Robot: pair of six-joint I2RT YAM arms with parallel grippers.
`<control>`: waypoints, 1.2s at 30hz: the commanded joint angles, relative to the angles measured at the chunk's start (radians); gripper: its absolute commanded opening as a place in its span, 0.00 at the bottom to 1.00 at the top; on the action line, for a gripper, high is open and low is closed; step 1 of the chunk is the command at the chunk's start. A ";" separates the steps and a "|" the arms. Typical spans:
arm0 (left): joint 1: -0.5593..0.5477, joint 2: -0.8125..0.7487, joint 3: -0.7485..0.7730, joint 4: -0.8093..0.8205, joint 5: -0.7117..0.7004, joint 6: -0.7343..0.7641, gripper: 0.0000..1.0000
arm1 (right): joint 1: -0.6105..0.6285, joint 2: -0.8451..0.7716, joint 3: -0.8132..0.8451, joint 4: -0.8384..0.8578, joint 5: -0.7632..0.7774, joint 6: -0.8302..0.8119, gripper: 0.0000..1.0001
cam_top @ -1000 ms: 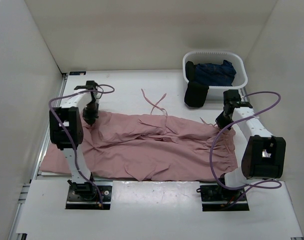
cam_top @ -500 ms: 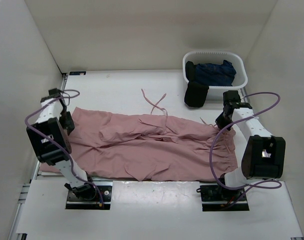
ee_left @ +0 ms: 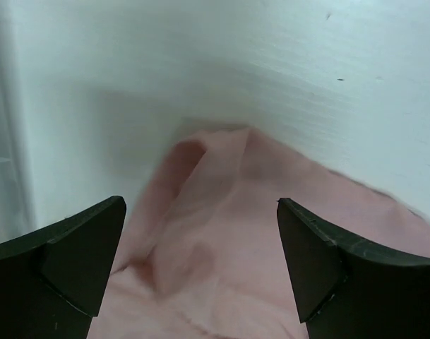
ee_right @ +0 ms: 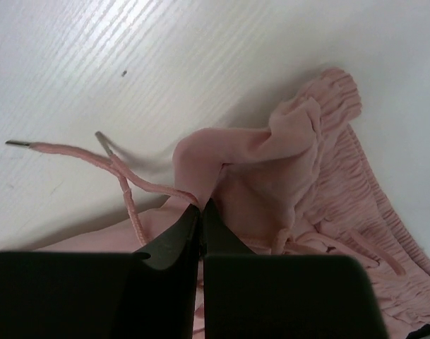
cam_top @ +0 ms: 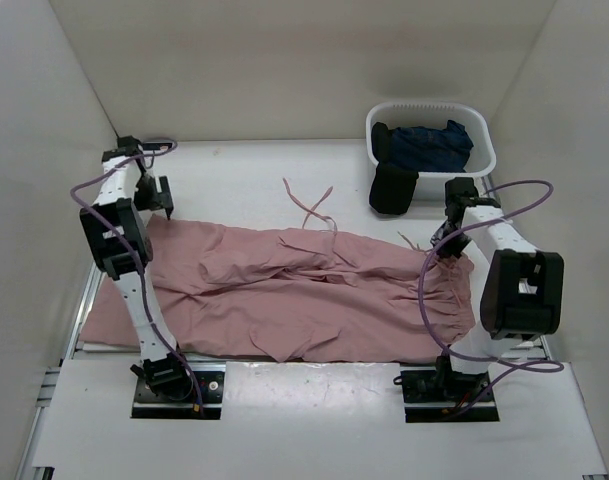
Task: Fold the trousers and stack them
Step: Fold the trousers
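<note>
The dusty-pink trousers point(cam_top: 304, 290) lie spread lengthwise across the table, legs to the left and gathered waist to the right. My left gripper point(cam_top: 165, 198) hovers over the far corner of the leg end, open. In the left wrist view its gripper point(ee_left: 200, 265) has nothing between the fingers and the pink fabric point(ee_left: 229, 240) lies in a raised fold below. My right gripper point(cam_top: 447, 245) is at the waist's far corner. In the right wrist view that gripper point(ee_right: 202, 206) is shut on a raised fold of the trousers point(ee_right: 271, 155), next to a thin drawstring point(ee_right: 94, 159).
A white basket point(cam_top: 481, 135) stands at the back right holding dark navy garments point(cam_top: 429, 145); a black garment point(cam_top: 392, 188) hangs over its front. Two loose drawstrings point(cam_top: 309, 205) lie on the table behind the trousers. White walls close in left, right and back.
My left gripper drew the leg end out to the left, opened and let it go, then moved back toward the far left. The right gripper kept its hold in place.
</note>
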 commanded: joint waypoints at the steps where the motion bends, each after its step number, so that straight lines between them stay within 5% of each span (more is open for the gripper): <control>1: 0.005 0.077 0.037 -0.066 0.110 -0.001 1.00 | -0.011 0.056 0.071 -0.024 0.030 -0.008 0.00; 4: 0.005 0.135 0.037 -0.066 0.127 -0.001 1.00 | -0.031 0.100 0.111 -0.033 0.008 0.011 0.00; 6: -0.004 0.164 0.024 -0.066 0.136 -0.001 0.89 | -0.031 0.119 0.138 -0.042 0.008 0.020 0.00; 8: -0.004 0.184 0.024 -0.066 0.136 -0.001 0.59 | -0.031 0.147 0.187 -0.042 0.008 0.020 0.00; 9: -0.004 0.184 0.036 -0.055 0.126 -0.001 0.17 | -0.031 0.147 0.204 -0.051 0.008 0.020 0.00; 10: -0.004 0.199 0.068 -0.055 0.126 -0.001 0.14 | -0.031 0.159 0.243 -0.051 0.008 0.011 0.00; 16: -0.004 0.042 0.241 0.086 -0.075 -0.001 0.14 | -0.080 0.148 0.370 -0.051 -0.001 -0.020 0.00; 21: -0.004 -0.197 0.188 0.192 -0.115 -0.001 0.14 | -0.134 0.010 0.323 0.037 -0.062 -0.040 0.00; 29: 0.053 -0.621 -0.502 0.192 -0.176 -0.001 0.14 | -0.146 -0.338 -0.053 0.053 -0.113 -0.012 0.00; 36: 0.189 -0.975 -1.202 0.351 -0.273 -0.001 0.14 | -0.156 -0.697 -0.472 0.016 -0.122 0.110 0.00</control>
